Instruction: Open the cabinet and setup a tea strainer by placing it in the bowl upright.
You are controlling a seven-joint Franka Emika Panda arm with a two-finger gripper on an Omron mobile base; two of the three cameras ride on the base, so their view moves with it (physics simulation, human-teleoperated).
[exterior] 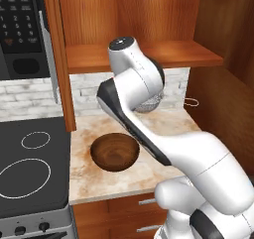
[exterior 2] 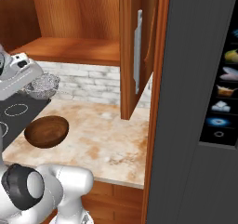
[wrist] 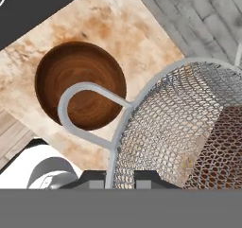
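Marbled worktop carried the empty bowl near its front-left corner; the end effector pinched the tea strainer's rim above.

open cabinet, bowl on counter, tea strainer above

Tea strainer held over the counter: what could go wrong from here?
1. The gripper pinches only the rim of the grey metal mesh tea strainer; it could swing or slip.
2. The round dark brown wooden bowl lies off to one side, so a release now would likely hit the marble counter.
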